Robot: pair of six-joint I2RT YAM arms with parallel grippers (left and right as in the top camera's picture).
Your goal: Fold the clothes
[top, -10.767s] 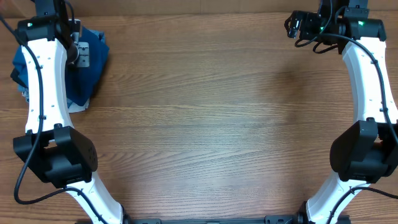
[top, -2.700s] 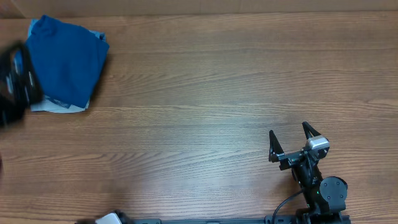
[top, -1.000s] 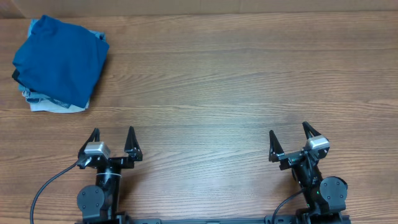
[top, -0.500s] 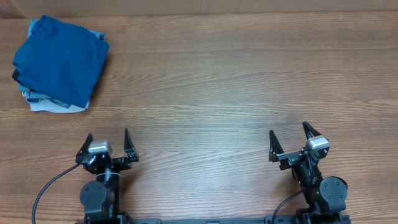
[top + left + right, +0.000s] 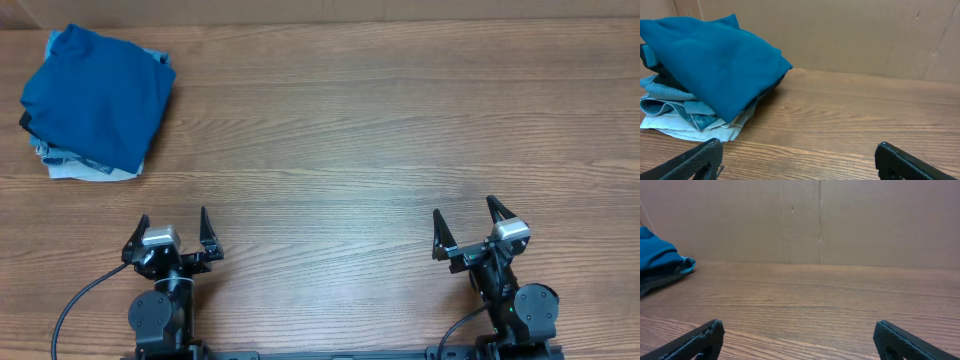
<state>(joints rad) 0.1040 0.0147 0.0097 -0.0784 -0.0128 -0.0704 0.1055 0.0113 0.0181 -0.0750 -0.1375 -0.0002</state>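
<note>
A pile of folded clothes (image 5: 95,102) lies at the table's far left corner, a blue garment on top of denim and pale pieces. The left wrist view shows the same clothes (image 5: 710,75) at upper left, and the right wrist view catches their blue edge (image 5: 660,262) at far left. My left gripper (image 5: 168,227) is held raised at the near left edge, open, nothing between its fingers (image 5: 700,157). At the near right edge my right gripper (image 5: 468,217) stands open and empty too, its fingers (image 5: 900,337) spread wide.
The wooden table (image 5: 340,150) runs between the grippers and the pile. A brown cardboard wall (image 5: 820,220) stands along the far edge.
Over the last second the left gripper has shifted slightly left and settled at the near edge. The right gripper has not moved. The pile lies as it did.
</note>
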